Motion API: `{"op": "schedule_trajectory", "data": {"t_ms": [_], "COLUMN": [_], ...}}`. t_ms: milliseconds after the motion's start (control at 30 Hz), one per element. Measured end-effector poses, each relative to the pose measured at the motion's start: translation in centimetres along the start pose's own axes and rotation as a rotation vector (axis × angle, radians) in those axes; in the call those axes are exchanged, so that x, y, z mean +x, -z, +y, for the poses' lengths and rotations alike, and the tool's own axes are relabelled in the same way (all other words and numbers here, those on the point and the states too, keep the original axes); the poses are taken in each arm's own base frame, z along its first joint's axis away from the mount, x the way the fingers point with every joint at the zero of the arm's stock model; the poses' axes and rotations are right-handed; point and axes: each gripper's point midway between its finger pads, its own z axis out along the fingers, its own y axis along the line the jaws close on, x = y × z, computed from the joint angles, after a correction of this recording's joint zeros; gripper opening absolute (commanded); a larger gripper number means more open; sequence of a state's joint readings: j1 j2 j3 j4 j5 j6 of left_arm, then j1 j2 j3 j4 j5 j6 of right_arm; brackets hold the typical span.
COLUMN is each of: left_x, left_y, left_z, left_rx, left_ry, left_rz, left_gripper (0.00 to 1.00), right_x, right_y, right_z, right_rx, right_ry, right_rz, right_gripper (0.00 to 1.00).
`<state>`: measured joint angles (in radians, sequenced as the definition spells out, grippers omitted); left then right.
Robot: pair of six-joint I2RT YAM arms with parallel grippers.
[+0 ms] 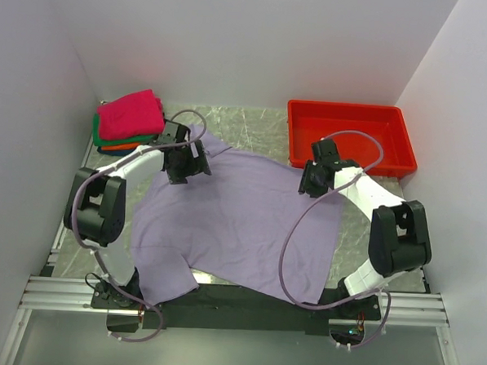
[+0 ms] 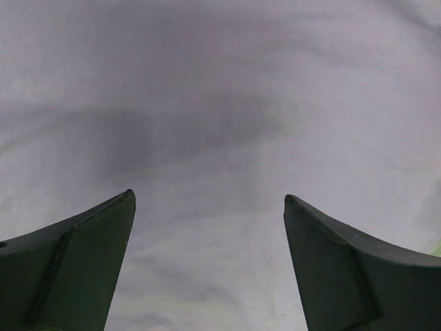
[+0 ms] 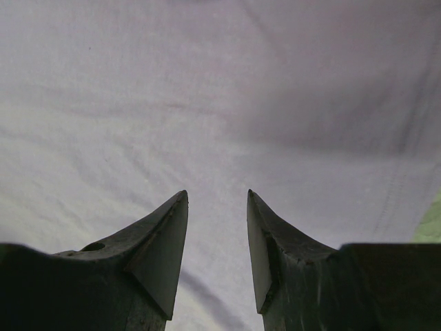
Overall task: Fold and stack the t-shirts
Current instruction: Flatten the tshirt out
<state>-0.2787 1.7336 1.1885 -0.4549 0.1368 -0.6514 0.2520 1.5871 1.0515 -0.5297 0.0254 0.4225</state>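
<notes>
**Lavender t-shirt [image 1: 241,223] spread open on the table [image 1: 263,122], both grippers low over its far edge.**

Nearest the arm bases, the shirt's lower edge drapes onto the dark base rail [image 1: 246,297]. Its cloth is pale lilac and mostly smooth, with soft shallow wrinkles. Farther in, the left gripper [image 2: 209,196] hangs close above the far-left part of the shirt, jaws spread wide with nothing between them. The right gripper [image 3: 217,193] sits over the far-right corner, jaws only narrowly parted, and plain cloth shows through the gap. Whether either touches the fabric cannot be told. Beyond, a stack of folded t-shirts [image 1: 131,118], magenta on top of green and orange, lies at the far left, and a red tray [image 1: 351,159] sits far right.
</notes>
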Motion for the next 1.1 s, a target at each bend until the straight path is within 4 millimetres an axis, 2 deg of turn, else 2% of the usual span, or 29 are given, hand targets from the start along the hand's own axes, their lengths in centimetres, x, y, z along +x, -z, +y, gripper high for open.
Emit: {"op": "schedule_trajectory", "data": {"t_ms": [400,667,1100], "left_x": [-0.9,-3.1,-7.2], "left_y": [-4.8,-6.5,-9.5], "left_z": [0.1,-1.6,-5.0], "left_rx": [-0.03,0.001,0.078], "left_ry": [-0.022,-0.028,-0.038], "left_rz": [0.059,0.051,0.023], "left_gripper": [0.95,0.95,0.95], "right_x": [2.9,1.9,-0.1], "right_y": [-3.7,-4.6,-5.5], "right_z": [-0.5,-0.1,-0.4], "right_rx": [0.043,0.043,0.031], "right_ry": [0.001,-0.008,-0.073], "right_rz": [0.136,0.14,0.144], "right_gripper": [0.46,0.46,0.45]}}
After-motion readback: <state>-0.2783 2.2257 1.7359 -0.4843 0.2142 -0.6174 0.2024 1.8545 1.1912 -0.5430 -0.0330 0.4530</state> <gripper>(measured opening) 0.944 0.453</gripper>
